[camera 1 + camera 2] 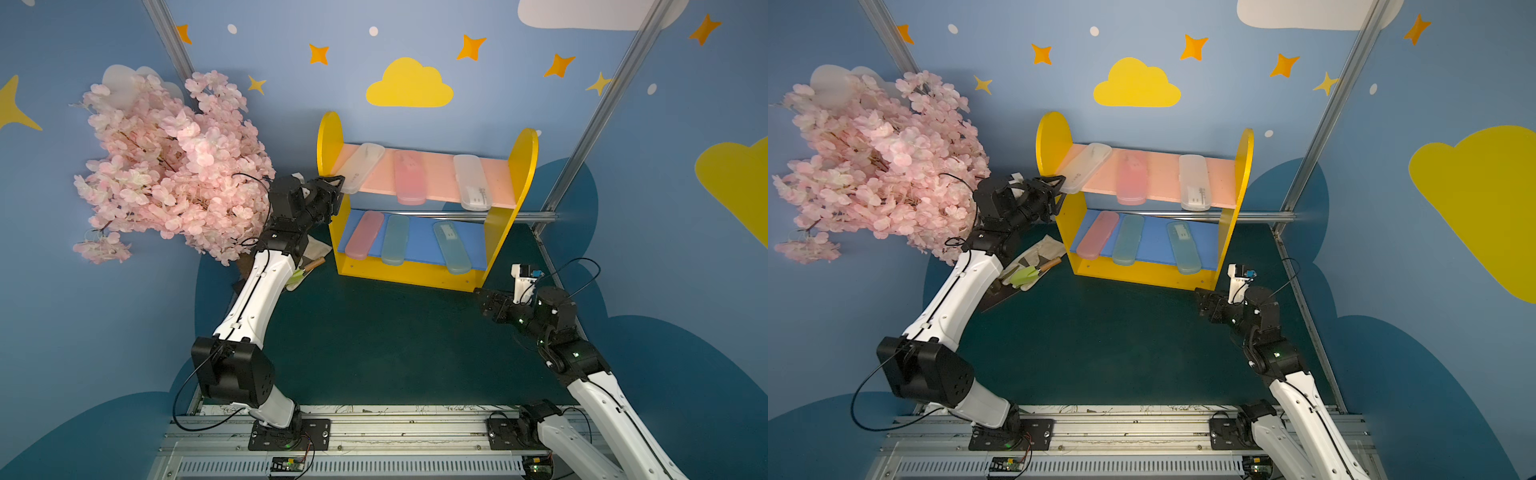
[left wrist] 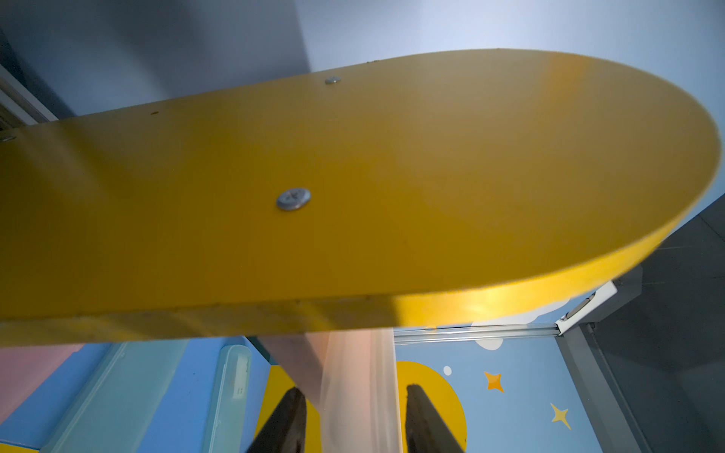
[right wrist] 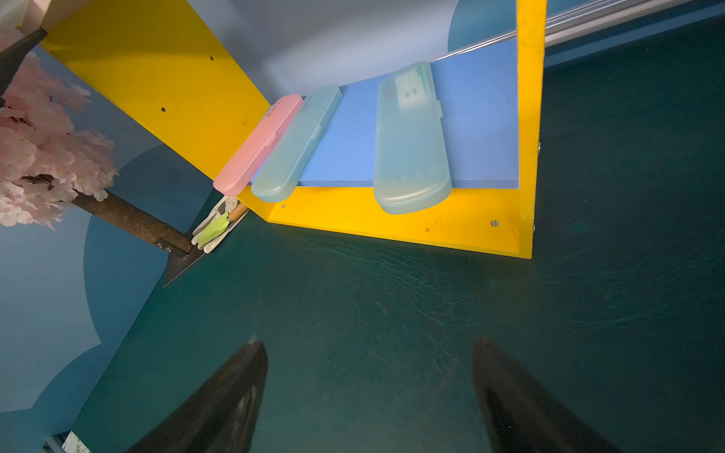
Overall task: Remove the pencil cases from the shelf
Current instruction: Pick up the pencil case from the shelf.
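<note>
Left claw [image 1: 338,187] astride one end of a frosted white pencil case [image 1: 360,166] on the shelf [image 1: 521,166]; right claw [image 3: 368,342] apart above the worktop [image 3: 353,294].

In the left wrist view, the left claw's fingers [image 2: 290,419] stand either side of that case with a sliver of gap at each edge: apart, not clamped. All six pencil cases lie on the shelf, ends overhanging its front. The pink upper board [image 1: 440,174] carries the frosted white pencil case, a pink case [image 1: 409,178] and a labelled white case [image 1: 473,183]. The blue lower board [image 1: 419,245] carries a second pink case [image 1: 364,235], a pale blue case [image 1: 395,240] and a labelled pale blue case [image 1: 451,247]. The right claw sits low, near the shelf's base.
</note>
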Robot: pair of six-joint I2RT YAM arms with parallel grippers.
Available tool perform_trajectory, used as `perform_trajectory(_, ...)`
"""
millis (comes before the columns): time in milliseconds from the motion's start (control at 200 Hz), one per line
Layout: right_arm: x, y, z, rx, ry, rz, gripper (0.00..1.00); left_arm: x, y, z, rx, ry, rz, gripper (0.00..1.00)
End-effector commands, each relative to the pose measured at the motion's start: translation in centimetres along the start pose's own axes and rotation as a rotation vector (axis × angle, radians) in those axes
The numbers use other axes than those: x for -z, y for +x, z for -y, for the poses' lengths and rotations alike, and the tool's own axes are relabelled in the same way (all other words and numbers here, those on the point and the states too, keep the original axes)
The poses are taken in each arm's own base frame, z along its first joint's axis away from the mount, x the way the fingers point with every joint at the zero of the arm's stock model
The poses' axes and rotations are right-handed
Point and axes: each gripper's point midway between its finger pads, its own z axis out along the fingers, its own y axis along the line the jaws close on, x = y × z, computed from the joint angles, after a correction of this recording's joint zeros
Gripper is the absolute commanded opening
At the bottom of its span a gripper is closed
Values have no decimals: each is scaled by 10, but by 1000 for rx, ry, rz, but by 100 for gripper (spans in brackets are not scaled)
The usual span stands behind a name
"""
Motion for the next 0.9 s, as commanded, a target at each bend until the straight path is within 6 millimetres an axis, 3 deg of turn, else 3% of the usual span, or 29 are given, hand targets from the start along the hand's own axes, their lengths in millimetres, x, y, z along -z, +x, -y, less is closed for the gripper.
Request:
perform_trajectory(0, 3, -7, -3, 9, -11, 38, 86, -1, 1, 16, -21, 48, -5, 39)
perform_trajectory(235, 3, -7, -3, 10, -7, 42, 86, 1, 2, 17, -20, 54, -4, 31)
perform_trajectory(621, 4, -8, -2, 7, -2, 47, 86, 4, 2, 20, -14, 67, 5, 36)
perform_trajectory(896, 6, -10, -3, 9, -5, 55, 85, 3, 4, 20, -8, 74, -5, 21)
